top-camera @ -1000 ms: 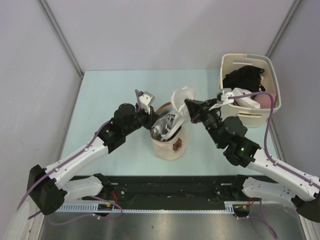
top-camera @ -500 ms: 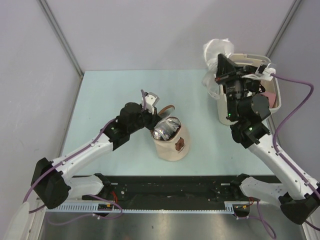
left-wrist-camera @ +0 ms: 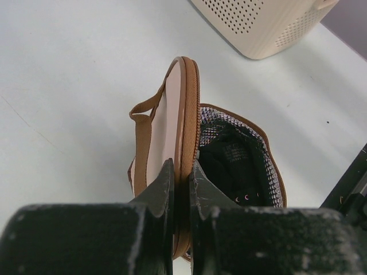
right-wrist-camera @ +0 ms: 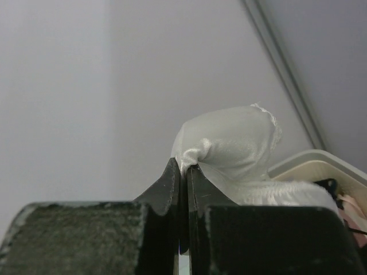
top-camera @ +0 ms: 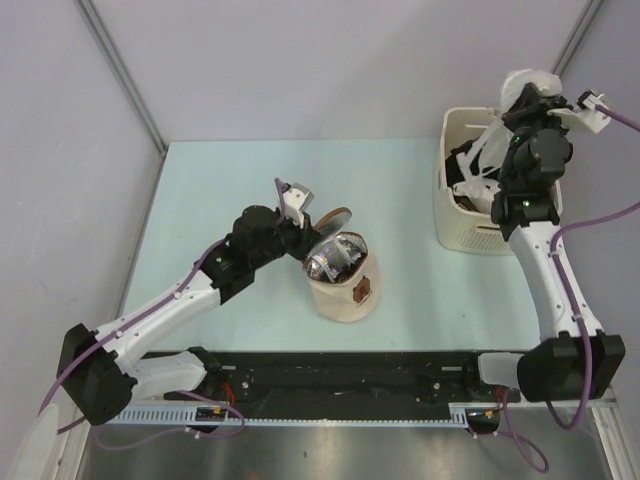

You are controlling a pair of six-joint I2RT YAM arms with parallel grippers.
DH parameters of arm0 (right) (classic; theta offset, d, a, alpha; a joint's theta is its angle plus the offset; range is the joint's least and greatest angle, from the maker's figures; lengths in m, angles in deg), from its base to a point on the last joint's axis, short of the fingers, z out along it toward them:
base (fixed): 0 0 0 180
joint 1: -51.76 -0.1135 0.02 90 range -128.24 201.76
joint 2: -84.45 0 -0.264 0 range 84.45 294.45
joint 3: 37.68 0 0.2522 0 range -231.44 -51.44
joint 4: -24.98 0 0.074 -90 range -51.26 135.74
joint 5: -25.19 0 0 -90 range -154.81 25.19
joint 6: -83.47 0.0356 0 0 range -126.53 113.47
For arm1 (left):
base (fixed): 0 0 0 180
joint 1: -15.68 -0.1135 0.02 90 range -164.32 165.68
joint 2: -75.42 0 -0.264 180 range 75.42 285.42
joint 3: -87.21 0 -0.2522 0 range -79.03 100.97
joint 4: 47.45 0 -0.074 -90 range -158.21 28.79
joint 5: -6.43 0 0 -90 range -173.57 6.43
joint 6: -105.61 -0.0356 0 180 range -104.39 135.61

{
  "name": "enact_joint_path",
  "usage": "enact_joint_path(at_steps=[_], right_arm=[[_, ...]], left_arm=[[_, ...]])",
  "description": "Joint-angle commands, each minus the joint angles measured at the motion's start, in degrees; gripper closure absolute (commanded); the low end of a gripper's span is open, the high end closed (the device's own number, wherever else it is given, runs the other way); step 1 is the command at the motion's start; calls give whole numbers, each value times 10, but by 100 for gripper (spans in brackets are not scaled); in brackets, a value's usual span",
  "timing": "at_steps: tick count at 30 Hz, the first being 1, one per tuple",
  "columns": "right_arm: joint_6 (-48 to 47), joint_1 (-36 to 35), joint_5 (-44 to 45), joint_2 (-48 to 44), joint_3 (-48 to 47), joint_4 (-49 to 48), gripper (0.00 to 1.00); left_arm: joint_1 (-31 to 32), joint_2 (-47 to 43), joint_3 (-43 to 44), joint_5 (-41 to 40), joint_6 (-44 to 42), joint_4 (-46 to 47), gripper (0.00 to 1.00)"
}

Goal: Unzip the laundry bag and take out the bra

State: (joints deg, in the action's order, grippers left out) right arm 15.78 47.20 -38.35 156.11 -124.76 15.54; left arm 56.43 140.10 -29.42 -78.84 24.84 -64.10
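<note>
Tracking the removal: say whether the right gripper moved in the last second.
Yes. The right gripper, shut on the bra, swung right from the laundry bag to over the basket.

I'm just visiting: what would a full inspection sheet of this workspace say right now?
Surface: pale green table, no spills seen.
Job's things: laundry bag standing unzipped, lid raised; white bra out, held above the basket.
Clutter: cream basket holding dark clothing.
Hands: left hand shut on the lid; right hand shut on the bra.
Cables: purple cables along both arms.
Surroundings: grey walls, nothing else seen.
</note>
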Motion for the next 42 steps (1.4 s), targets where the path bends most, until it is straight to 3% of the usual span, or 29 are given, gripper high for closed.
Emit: enact_joint_path(at_steps=[1, 4, 8, 12, 13, 14, 15, 16, 19, 22, 27, 31, 34, 37, 42], right_arm=[[119, 83, -38, 47, -20, 10, 100], [143, 110, -46, 111, -20, 25, 100], [103, 113, -40, 221, -26, 32, 100], [107, 110, -8, 273, -33, 85, 100], [118, 111, -9, 275, -35, 107, 95], [122, 112, -17, 275, -35, 113, 83], [119, 110, -21, 265, -35, 117, 67], [114, 106, -21, 257, -35, 122, 40], [93, 93, -27, 213, -35, 145, 13], [72, 77, -19, 159, -34, 181, 5], [58, 52, -7, 80, -18, 225, 4], [80, 47, -61, 21, 2, 285, 4], [64, -1, -102, -34, 23, 322, 5], [16, -62, -169, -85, 53, 351, 9], [-38, -246, -164, -122, 98, 399, 14]], left_arm=[[0, -28, -1, 10, 10, -1, 100], [-1, -41, -2, 19, 10, -15, 100], [0, -85, -30, 34, 21, -9, 100], [0, -119, -51, 18, 23, 6, 100], [0, -123, -50, 12, 24, 3, 100], [0, -123, -46, 7, 22, -3, 99], [0, -122, -42, 4, 20, -10, 100], [0, -120, -35, 5, 17, -19, 100], [0, -116, -32, 26, 14, -23, 99], [0, -121, -42, 27, 20, -14, 100], [0, -107, -35, 28, 25, -21, 100], [0, -117, -41, 38, 30, -9, 100], [0, -124, -43, 13, 38, -7, 100], [0, -129, -43, 1, 48, -7, 100], [0, -142, -44, -9, 69, -9, 100]])
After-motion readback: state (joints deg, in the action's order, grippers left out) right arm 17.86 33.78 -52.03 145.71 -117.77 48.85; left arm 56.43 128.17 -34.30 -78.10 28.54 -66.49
